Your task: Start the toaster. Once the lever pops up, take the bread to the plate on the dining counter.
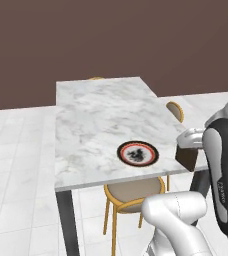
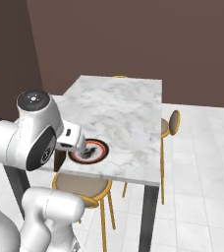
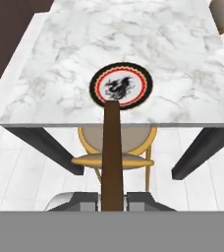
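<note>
Gripper point(image 3: 113, 202) pinching bread point(image 3: 112, 157) edge-on, jaws closed on it, hovering off dining counter point(image 3: 133, 44) edge, plate point(image 3: 121, 84) sitting just ahead

Veined white marble dining counter point(image 1: 96, 125); matt brown bread point(image 3: 112, 157).

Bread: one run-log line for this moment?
tool: shut on bread | bread: short of plate | plate: bare, near dining counter edge

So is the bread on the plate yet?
No, the bread is clamped edge-on in the gripper, short of the plate on the counter.
</note>
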Available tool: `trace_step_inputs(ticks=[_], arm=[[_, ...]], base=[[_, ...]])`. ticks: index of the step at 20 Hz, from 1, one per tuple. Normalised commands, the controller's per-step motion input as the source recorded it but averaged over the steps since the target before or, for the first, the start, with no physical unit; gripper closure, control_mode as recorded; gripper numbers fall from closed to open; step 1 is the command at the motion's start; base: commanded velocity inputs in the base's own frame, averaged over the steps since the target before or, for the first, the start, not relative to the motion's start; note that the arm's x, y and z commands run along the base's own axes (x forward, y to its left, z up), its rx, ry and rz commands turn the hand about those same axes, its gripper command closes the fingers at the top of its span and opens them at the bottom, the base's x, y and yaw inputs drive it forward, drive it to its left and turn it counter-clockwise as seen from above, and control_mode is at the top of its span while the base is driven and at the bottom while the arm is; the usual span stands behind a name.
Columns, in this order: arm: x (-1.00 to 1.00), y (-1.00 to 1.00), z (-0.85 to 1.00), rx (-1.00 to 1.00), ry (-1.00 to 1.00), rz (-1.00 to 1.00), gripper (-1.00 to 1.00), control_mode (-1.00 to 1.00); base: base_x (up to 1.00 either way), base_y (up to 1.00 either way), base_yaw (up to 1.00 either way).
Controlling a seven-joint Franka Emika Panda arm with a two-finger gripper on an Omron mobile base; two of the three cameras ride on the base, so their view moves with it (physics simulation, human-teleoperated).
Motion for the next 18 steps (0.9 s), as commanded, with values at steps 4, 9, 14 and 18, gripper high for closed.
trace_step_inputs(ticks=[4,9,14,18], arm=[[0.69,0.0,-0.31,0.0,0.0,0.16,1.0,-1.0],[0.6,0.03,-0.34,0.0,0.0,0.11,1.0,-1.0],[0.6,0.03,-0.29,0.0,0.0,0.01,1.0,-1.0],[0.58,0.11,-0.24,0.0,0.0,-0.01,1.0,-1.0]], base=[[0.0,0.0,0.0],[0.0,0.0,0.0],[0.0,0.0,0.0],[0.0,0.0,0.0]])
